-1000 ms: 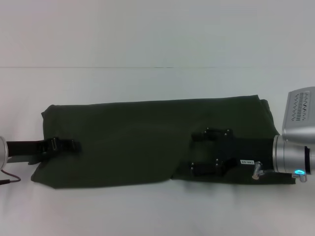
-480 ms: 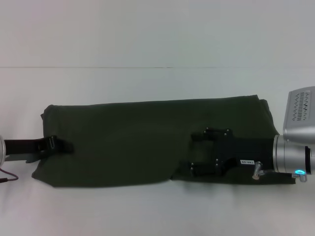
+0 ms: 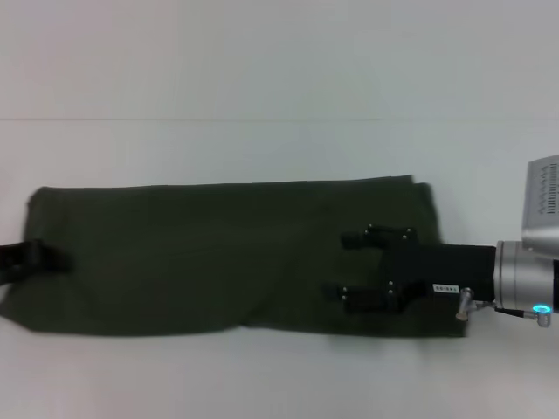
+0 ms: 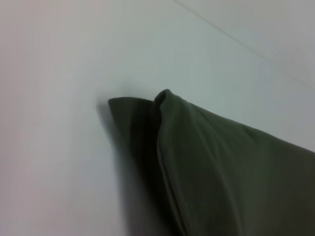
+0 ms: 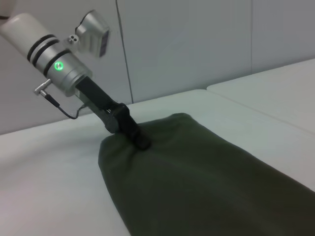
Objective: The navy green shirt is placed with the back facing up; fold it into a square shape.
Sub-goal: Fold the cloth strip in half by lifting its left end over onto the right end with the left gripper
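Note:
The navy green shirt (image 3: 218, 253) lies on the white table as a long folded strip with its plain side up, running left to right. At its left end my left gripper (image 3: 39, 259) is shut on the cloth; the right wrist view shows that same left gripper (image 5: 140, 140) pinching the shirt's (image 5: 197, 182) far end. My right gripper (image 3: 339, 267) is open over the right part of the strip, fingers spread wide. In the left wrist view only a folded corner of the shirt (image 4: 221, 167) shows, with no fingers.
The white table (image 3: 279, 375) extends in front of and behind the shirt, with a seam line (image 3: 279, 120) across it farther back. A pale wall (image 5: 197, 44) rises behind the table in the right wrist view.
My left gripper has moved left, dragging the shirt with it, so the strip's right edge has slid left. The right gripper has stayed almost in place over the cloth.

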Robot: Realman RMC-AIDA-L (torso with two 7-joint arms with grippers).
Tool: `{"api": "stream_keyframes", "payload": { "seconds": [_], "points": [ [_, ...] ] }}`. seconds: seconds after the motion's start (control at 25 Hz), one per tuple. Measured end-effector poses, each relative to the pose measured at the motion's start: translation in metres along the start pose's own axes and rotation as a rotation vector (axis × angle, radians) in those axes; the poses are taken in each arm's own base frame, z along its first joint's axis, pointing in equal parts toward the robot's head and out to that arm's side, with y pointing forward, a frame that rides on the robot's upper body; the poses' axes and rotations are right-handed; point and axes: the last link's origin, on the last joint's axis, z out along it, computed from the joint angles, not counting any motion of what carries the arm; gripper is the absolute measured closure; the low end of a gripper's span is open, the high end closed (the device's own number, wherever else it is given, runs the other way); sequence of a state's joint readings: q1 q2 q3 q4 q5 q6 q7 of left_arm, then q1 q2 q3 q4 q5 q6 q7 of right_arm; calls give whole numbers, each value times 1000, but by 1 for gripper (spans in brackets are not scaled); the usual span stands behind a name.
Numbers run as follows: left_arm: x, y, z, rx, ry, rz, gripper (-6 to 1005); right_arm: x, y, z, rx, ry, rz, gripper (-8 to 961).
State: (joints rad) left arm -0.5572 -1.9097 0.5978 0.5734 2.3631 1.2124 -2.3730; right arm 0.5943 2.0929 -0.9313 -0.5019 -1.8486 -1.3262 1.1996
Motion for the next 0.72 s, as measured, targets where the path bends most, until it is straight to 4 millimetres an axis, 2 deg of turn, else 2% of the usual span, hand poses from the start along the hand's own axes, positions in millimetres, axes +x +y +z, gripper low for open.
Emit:
{"api": "stream_keyframes", "payload": {
  "seconds": [0.16,0.32,0.56,0.72],
  "points": [
    [12,-20,-28,85,12,0,884,2,1,-5,6,-15,7,78],
    [21,-27,-46,134,8,3,883,3,1,-6,10,-16,8,80],
    [28,-19,-49,119,-8,-21,883,3,2,-5,6,-18,8,81],
    [34,1,-53,69,-38,-15,883,3,2,-5,6,-17,8,83]
  ]
}}
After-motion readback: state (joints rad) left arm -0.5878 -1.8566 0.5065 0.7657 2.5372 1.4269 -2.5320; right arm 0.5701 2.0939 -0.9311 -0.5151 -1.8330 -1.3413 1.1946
